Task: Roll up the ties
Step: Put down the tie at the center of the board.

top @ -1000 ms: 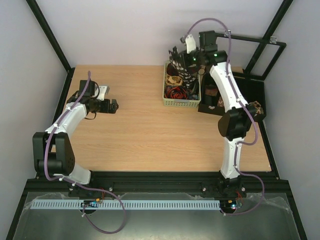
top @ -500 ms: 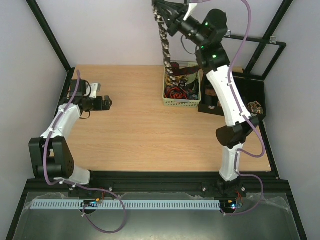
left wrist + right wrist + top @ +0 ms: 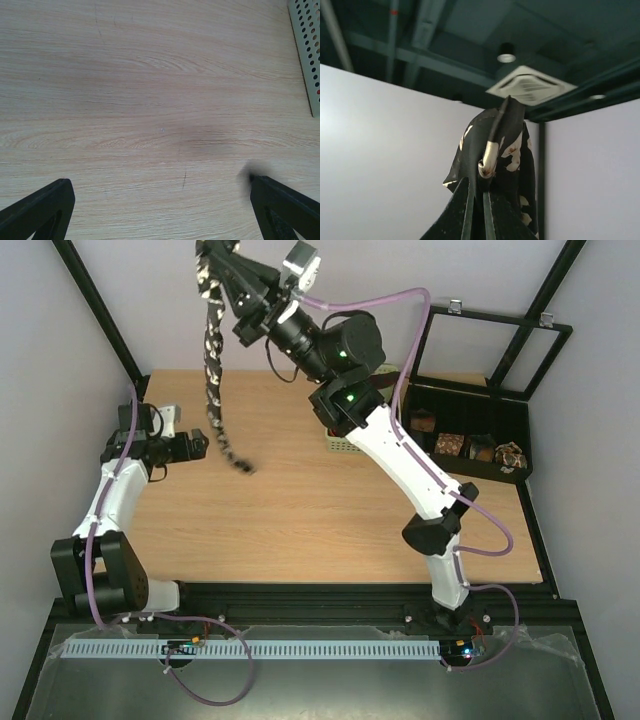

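My right end effector (image 3: 218, 268) is clenched on the black, white-speckled tie (image 3: 212, 370), gripping it at its upper end. In the right wrist view the two fingers (image 3: 465, 210) run together to a narrow point with a bunch of the fabric (image 3: 515, 150) gathered above them, and the camera looks up at a ceiling vent, so this end effector (image 3: 479, 192) is tipped upward. From the grip the tie hangs down as one long strip over the far left part of the desk (image 3: 300, 510). Its lower end is blurred (I cannot tell whether it touches the wood) and sits just to the right of my left end effector (image 3: 195, 445).

The right arm rises from its base at the near right, bends at the elbow, then sweeps up and leftward across the desk, with the wrist high above the far edge. It covers most of the basket (image 3: 340, 445).

My left end effector (image 3: 160, 200) is released, jaws spread as wide as they go, and holds nothing. Its wrist view shows bare wood between the two finger tips and a corner of the basket (image 3: 307, 50) at the upper right. The left arm stretches away from its base along the left edge of the desk, end effector low over the wood.

Small coils of tie (image 3: 447, 443) sit in the black tray (image 3: 505, 400) at the far right.
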Motion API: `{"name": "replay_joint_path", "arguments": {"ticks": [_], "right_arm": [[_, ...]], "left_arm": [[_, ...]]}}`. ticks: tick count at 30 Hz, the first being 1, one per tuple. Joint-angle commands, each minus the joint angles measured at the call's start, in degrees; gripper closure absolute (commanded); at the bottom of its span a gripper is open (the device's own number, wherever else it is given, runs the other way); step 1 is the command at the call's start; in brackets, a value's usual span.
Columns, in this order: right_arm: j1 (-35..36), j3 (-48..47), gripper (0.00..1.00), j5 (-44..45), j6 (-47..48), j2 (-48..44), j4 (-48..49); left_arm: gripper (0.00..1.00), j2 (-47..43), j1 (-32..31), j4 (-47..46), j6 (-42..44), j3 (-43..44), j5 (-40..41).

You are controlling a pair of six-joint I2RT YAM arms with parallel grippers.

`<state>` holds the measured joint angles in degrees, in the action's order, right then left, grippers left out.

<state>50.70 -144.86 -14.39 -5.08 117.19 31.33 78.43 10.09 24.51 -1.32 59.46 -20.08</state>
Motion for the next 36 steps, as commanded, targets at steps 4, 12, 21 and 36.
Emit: {"name": "replay_joint_path", "arguments": {"ticks": [4, 12, 21, 36], "right_arm": [[-9.1, 13.2, 0.99, 31.1, 10.6, -10.5, -20.1], [-33.4, 82.5, 0.99, 26.1, 10.5, -48.8, -37.0], [-39.2, 106.7, 0.99, 25.8, 23.6, -66.7, -52.2], [-39.8, 99.1, 0.96, 17.2, 24.3, -61.4, -55.5]], "left_arm": [[0.01, -2.5, 2.6, -1.0, 0.5, -1.2, -0.3], [0.01, -1.5, 0.9, -1.1, 10.9, -3.0, -6.7], [0.02, 6.3, -11.9, 9.9, 29.3, -2.5, -6.5], [0.19, 37.1, -22.1, 8.1, 22.6, 28.3, -4.0]]}}
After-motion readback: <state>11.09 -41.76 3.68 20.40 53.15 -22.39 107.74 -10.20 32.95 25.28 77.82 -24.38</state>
